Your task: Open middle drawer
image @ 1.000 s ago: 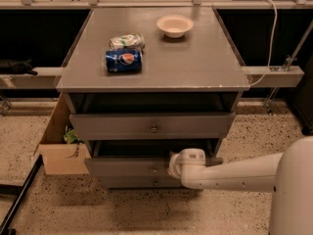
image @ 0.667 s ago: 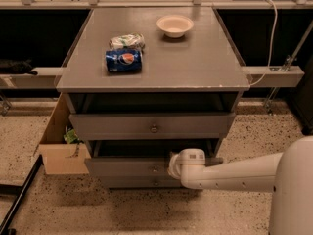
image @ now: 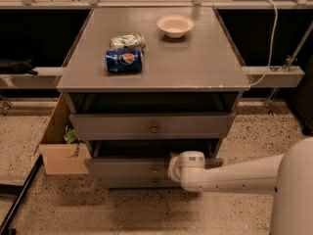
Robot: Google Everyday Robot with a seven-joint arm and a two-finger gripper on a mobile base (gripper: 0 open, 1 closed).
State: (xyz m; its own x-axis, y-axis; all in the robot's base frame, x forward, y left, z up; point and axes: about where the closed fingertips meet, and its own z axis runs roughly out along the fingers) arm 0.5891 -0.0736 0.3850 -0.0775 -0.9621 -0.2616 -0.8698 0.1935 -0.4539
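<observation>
The middle drawer is a grey flat front with a small round metal knob. It stands pulled partly out of the grey cabinet, with a dark gap above it. My gripper is at the end of the white arm that comes in from the lower right. It sits against the drawer front just right of the knob, and its white wrist housing leaves the knob in view. The top drawer with its knob is above, and the bottom drawer shows as a narrow strip below.
On the cabinet top lie a blue soda can, another soda can and a white bowl. An open cardboard box stands on the speckled floor at the cabinet's left. A black bar lies at lower left.
</observation>
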